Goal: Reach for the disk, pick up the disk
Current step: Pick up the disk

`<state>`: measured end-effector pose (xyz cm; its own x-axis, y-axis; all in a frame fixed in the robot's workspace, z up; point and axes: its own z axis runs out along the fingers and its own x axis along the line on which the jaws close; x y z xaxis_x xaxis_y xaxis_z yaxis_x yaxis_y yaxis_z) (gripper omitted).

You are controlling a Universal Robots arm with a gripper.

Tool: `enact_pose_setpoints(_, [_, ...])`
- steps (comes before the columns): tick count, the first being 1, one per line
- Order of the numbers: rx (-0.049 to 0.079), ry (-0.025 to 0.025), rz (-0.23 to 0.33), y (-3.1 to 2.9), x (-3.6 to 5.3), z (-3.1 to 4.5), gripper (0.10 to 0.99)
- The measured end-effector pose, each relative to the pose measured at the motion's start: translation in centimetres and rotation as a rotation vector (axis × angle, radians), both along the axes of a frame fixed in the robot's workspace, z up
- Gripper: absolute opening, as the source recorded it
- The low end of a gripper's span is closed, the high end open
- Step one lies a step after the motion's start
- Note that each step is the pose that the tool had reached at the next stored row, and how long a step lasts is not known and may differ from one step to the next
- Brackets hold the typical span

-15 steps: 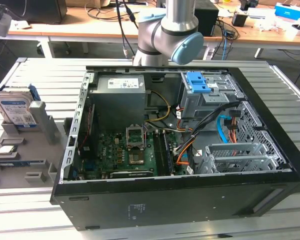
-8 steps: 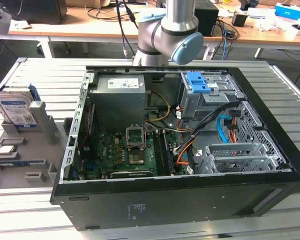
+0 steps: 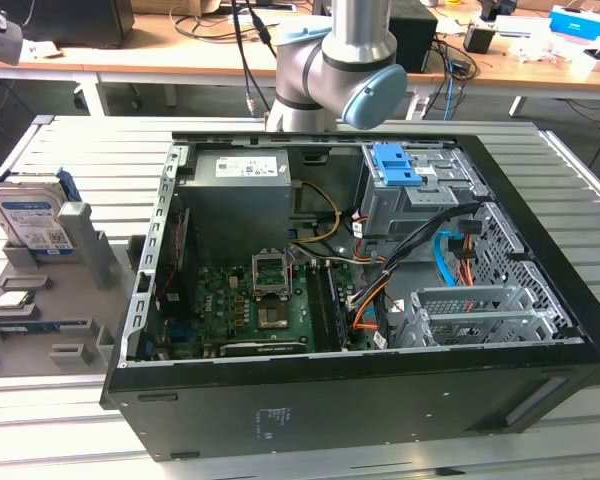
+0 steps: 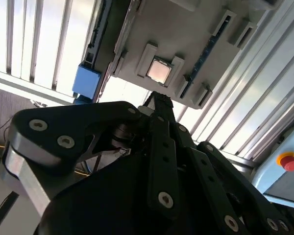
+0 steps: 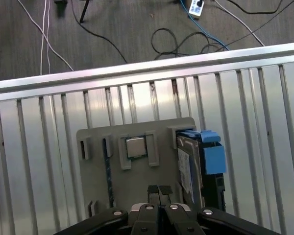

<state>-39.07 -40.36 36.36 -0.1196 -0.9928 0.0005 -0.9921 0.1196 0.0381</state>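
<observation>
Exterior view first: the disk [image 3: 30, 215] stands on edge in a slot at the far end of the grey holder tray [image 3: 92, 260], label facing out. The tray lies on the slatted table [image 3: 80, 140] just beside the open computer case [image 3: 380, 400]. I'd say standing the drive upright leaves both flat faces free for a pinch from above. The robot arm [image 3: 340, 70] rises behind the case.

Looking down in the first wrist view, the gripper [image 5: 159, 191] hovers over the tray with its two fingertips pressed together and nothing between them. It points at the tray's near edge, roughly in line with the processor chip [image 5: 134, 147] seated in the tray's middle pocket. The disk sits one slot along from that chip, its blue side rail [image 5: 213, 157] overhanging the tray's side. The gripper is well above the tray but off to the side of the disk and not touching it, so the reach looks unfinished.
</observation>
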Motion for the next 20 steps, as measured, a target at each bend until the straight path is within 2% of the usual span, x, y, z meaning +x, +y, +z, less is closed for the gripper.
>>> enact_pose_setpoints(5, [0.000, 0.0000, 0.094, 0.00, 0.00, 0.00, 0.106])
enact_pose_setpoints(20, [0.000, 0.0000, 0.263, 0.00, 0.00, 0.00, 0.106])
